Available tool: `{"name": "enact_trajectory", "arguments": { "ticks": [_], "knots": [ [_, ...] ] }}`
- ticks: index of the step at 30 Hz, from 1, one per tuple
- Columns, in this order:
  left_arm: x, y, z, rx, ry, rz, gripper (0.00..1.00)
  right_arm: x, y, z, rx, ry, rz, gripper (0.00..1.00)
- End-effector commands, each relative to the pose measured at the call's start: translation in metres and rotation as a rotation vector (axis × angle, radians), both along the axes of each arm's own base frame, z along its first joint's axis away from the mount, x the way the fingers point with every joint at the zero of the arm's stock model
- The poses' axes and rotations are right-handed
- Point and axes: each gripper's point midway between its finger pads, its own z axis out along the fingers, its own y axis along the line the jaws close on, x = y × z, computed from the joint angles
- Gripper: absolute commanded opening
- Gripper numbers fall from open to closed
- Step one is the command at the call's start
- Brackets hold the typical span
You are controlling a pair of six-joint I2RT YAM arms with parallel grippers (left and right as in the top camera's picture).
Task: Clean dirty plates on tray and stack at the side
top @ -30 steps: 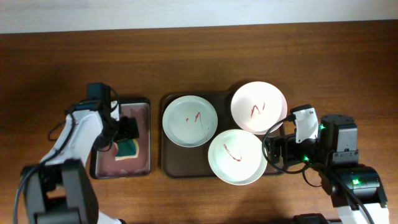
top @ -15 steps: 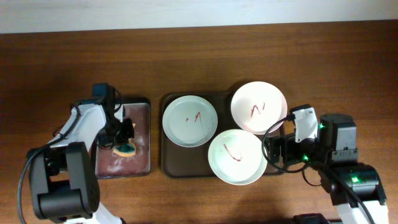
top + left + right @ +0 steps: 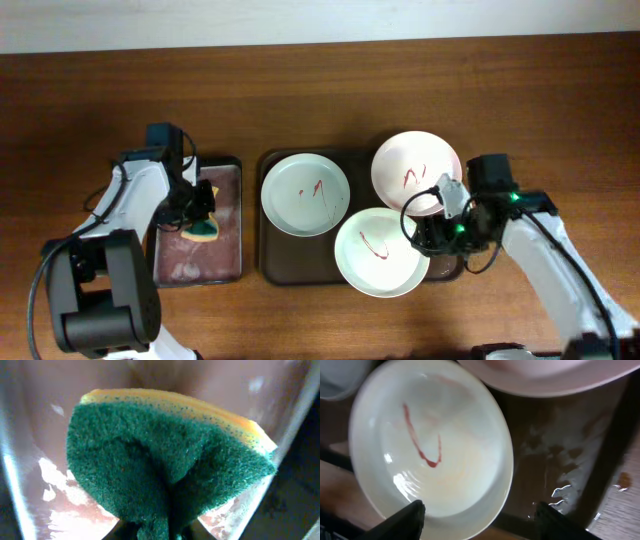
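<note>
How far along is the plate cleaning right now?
Nothing looks done: the left plate, back plate and front plate all carry red marks on the brown tray, with no stack beside it. In hand: the left jaws pinch the sponge over the small black tray; the right jaws stand open at the front plate's rim. Left: wiping and stacking all three.

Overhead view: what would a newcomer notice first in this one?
Three red-scribbled plates crowd the dark brown tray at centre: left plate, far-right plate, near plate. At left, the left gripper pinches a green-and-yellow sponge over the small black tray; the right gripper sits open at the near plate's rim.
</note>
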Motion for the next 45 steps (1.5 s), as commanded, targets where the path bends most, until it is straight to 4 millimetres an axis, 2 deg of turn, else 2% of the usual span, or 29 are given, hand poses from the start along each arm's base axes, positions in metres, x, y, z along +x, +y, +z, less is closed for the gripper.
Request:
{"name": "enact_trajectory", "arguments": {
  "ticks": [1, 3, 5, 8, 9, 13, 15, 16, 19, 21, 24, 27, 28, 45],
  "knots": [
    [-0.013, -0.008, -0.011, -0.006, 0.026, -0.026, 0.25, 0.006, 0.001, -0.012, 0.011, 0.043, -0.005, 0.63],
    [-0.016, -0.008, -0.015, -0.006, 0.031, -0.026, 0.25, 0.005, 0.001, -0.021, 0.010, 0.076, -0.005, 0.61],
    [-0.018, -0.008, -0.017, -0.006, 0.038, -0.026, 0.24, 0.004, 0.001, -0.032, 0.008, 0.112, -0.005, 0.46],
    [-0.019, -0.009, -0.017, -0.006, 0.039, -0.027, 0.24, -0.001, 0.001, -0.045, 0.006, 0.174, -0.006, 0.38],
    [-0.019, -0.009, -0.017, -0.006, 0.038, -0.026, 0.23, -0.003, 0.001, -0.049, 0.006, 0.189, -0.006, 0.33],
    [-0.019, -0.008, -0.017, -0.007, 0.039, -0.026, 0.14, -0.006, 0.001, -0.055, 0.005, 0.218, -0.006, 0.17],
    [-0.019, -0.009, -0.017, -0.007, 0.039, -0.027, 0.08, -0.006, 0.002, -0.054, 0.017, 0.218, -0.006, 0.13],
    [-0.019, -0.009, -0.017, -0.007, 0.039, -0.026, 0.00, -0.006, 0.004, -0.053, 0.025, 0.218, -0.006, 0.12],
    [-0.020, -0.008, -0.015, -0.007, 0.041, -0.026, 0.00, -0.006, 0.005, -0.053, 0.036, 0.219, -0.005, 0.10],
    [-0.016, -0.008, -0.007, -0.006, 0.022, -0.026, 0.00, -0.004, 0.007, -0.052, 0.048, 0.214, -0.005, 0.09],
    [-0.003, -0.010, 0.017, -0.014, -0.054, -0.027, 0.00, -0.002, 0.012, -0.050, 0.079, 0.203, -0.004, 0.06],
    [0.007, -0.025, 0.042, -0.102, -0.147, -0.038, 0.00, 0.002, 0.015, -0.049, 0.100, 0.187, -0.004, 0.05],
    [0.007, -0.027, 0.045, -0.107, -0.154, -0.039, 0.00, 0.002, 0.015, -0.049, 0.100, 0.187, -0.003, 0.05],
    [0.005, -0.027, 0.044, -0.107, -0.148, -0.039, 0.00, 0.002, 0.015, -0.049, 0.099, 0.186, -0.003, 0.04]
  ]
}}
